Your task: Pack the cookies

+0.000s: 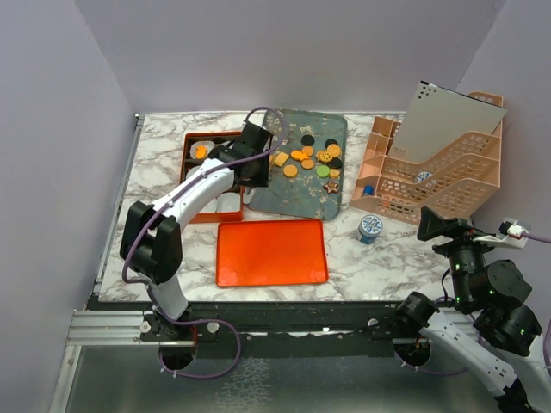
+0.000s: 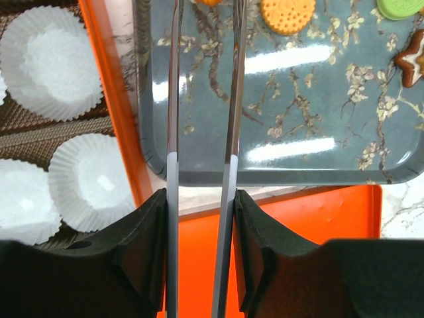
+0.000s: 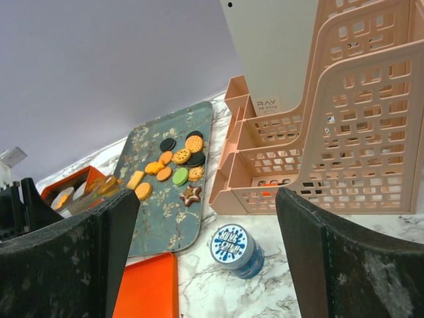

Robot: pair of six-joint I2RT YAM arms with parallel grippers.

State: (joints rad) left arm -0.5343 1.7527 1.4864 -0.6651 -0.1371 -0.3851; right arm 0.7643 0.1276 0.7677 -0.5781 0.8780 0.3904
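Around the left gripper [image 2: 201, 202] first: the orange box [image 2: 109, 86] lies just off to its left, with white paper liners [image 2: 50, 63] sitting in it. The grey floral tray [image 2: 318, 132] spreads out ahead and to the right. The flat orange lid [image 2: 305, 218] lies under and just behind the jaws, and its edge nearly touches the tray's near rim.

The cookies [image 1: 312, 159] are bunched on the far part of that tray, ahead and to the right of the left jaws. Most are orange, and a few are black. My wrist camera picks out one orange cookie [image 2: 288, 14], a green cookie [image 2: 401, 6] and the star cookie [image 2: 412, 58]. One lone cookie [image 1: 201, 152] shows inside the box, left of the jaws.

The left jaws are partly closed, clamped on a pair of metal tongs [image 2: 173, 132]. The black fingers [image 2: 149, 245] press on both blades and hold them a narrow gap apart. The blades run forward over the tray. A sliver of orange sits at their tips, right at the frame edge, and I cannot tell whether it is pinched.

The right gripper [image 3: 205, 199] hangs well apart from all this. Its jaws are spread wide and hold nothing. The blue-and-white tin [image 3: 233, 246] stands on the marble table [image 1: 379, 258] ahead, between the fingers' lines. The pink file rack [image 3: 358, 132] rises ahead to the right with a white board [image 3: 278, 46] leaning in it.
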